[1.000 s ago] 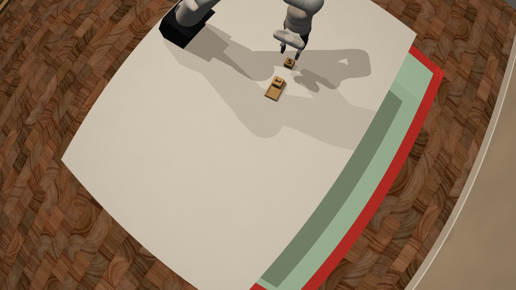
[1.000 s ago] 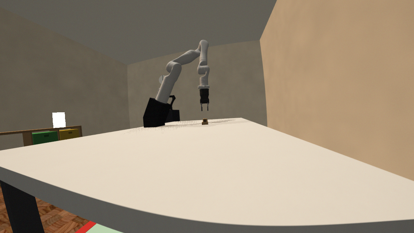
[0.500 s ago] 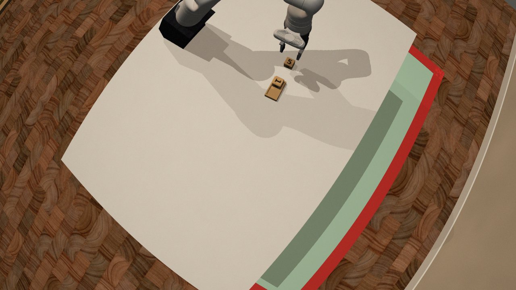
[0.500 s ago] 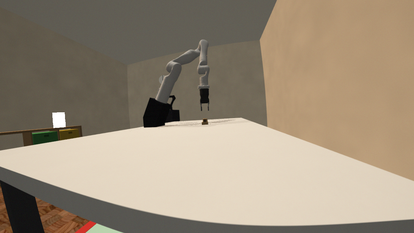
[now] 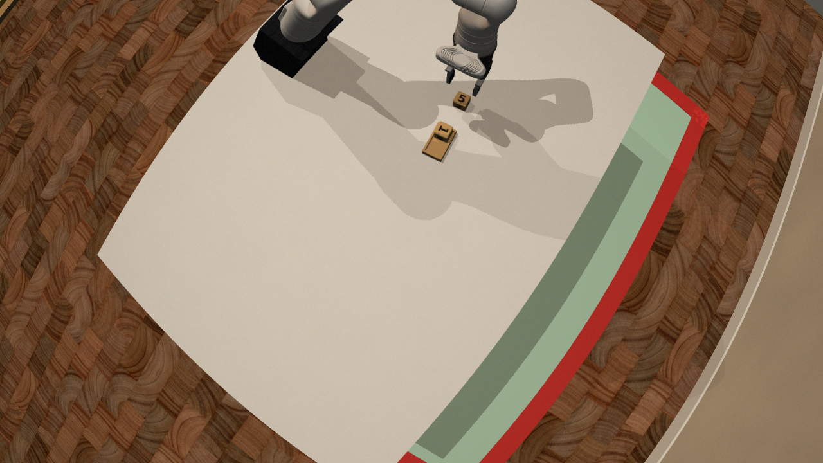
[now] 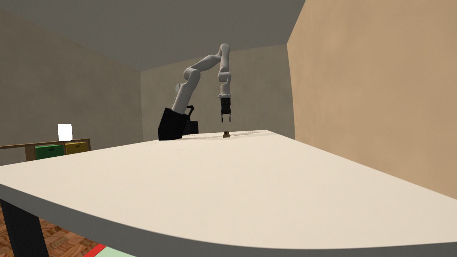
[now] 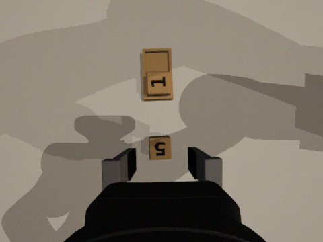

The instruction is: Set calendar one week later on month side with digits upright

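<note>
- We see the claw (image 5: 463, 85) (image 6: 225, 120) (image 7: 161, 158) up above the pale, flat worktop (image 5: 287, 258) (image 6: 223, 191) (image 7: 286, 188). It is wide apart and has nothing in it.
- The small brown wooden cube with a black 5 on top (image 5: 461, 99) (image 7: 160, 148) sits on the worktop, outside the tray. We think it is the one to pick up next.
- In the wrist view, this loose cube lies just past the fingertips, toward the tray, and in the gap from side to side. So we think the claw must go down and a little toward the tray.
- The fingers stand on the left and right of that view, so they should shut on two flat sides of the cube.
- The long, tan wooden tray (image 5: 438, 149) (image 6: 226, 136) (image 7: 156, 62) points its short end at the loose cube. Its long way runs across the line between the two fingers.
- The other brown wooden cube, with a 1 on top (image 5: 443, 128) (image 6: 226, 132) (image 7: 158, 83), is in the tray, at the end near the loose cube. The far end has room.
- We can't see the month's name, so we can't tell the right date. If we grab off-center, we could twist the cube.

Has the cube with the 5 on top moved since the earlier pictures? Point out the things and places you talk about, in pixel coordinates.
No. In the top view, the cube (image 5: 461, 99) (image 7: 160, 148) keeps its place relative to the black base (image 5: 279, 57) (image 6: 169, 126), without visible shift.
</note>
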`<state>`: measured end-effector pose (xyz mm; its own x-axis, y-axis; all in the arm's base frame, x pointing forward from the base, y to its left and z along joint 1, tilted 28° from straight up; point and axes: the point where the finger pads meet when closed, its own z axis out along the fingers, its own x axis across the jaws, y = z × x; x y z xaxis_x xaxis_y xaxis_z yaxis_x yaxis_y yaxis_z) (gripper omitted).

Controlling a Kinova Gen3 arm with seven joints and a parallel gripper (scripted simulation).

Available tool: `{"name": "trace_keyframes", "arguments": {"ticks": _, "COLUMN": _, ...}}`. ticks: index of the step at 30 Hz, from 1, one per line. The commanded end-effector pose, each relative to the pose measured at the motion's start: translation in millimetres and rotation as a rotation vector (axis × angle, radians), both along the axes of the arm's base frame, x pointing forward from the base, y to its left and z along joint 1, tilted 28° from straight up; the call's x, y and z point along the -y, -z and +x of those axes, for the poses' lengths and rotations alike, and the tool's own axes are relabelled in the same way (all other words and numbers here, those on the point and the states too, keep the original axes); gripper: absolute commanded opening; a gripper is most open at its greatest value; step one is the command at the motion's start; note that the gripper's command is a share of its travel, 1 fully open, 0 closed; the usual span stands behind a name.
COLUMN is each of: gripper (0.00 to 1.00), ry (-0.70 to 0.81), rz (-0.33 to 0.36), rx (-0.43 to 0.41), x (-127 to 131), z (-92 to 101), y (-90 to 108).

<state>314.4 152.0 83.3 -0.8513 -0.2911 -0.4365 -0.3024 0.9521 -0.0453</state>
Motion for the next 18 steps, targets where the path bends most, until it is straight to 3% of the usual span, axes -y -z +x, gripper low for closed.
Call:
{"name": "trace_keyframes", "arguments": {"ticks": 1, "gripper": 1.0, "ry": 0.012, "rz": 0.006, "rx": -0.001, "x": 1, "z": 0.6, "y": -0.2}}
{"name": "trace_keyframes", "arguments": {"ticks": 8, "gripper": 1.0, "ry": 0.131, "rz": 0.061, "rx": -0.017, "x": 10, "z": 2.7, "y": 1.3}}
{"name": "trace_keyframes", "arguments": {"ticks": 18, "gripper": 1.0, "ry": 0.493, "rz": 0.231, "rx": -0.057, "x": 33, "z": 8.3, "y": 3.9}}
